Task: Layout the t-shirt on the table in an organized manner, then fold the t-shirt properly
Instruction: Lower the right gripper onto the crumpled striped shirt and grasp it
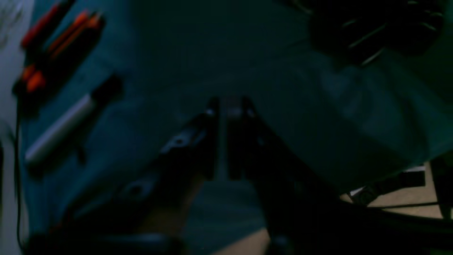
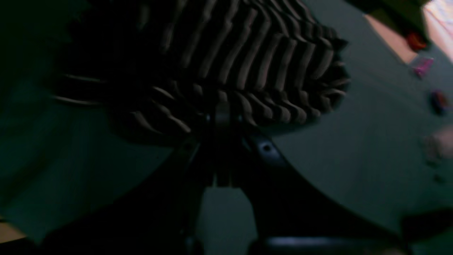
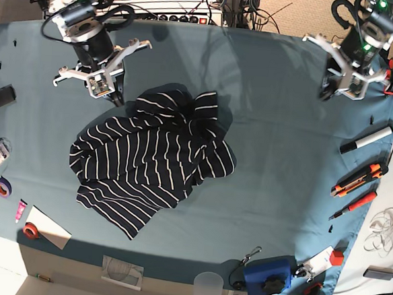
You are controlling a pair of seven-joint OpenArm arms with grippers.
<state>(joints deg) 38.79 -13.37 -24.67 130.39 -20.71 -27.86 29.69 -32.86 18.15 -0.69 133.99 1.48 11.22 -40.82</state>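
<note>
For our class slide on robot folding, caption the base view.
Crumpled striped t-shirt on the teal table, right gripper at its edge, left gripper apart.

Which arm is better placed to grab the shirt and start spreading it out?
The right arm. Its claw sits shut at the upper edge of the crumpled t-shirt, while the left claw hangs far off over bare table near the marker.
</note>
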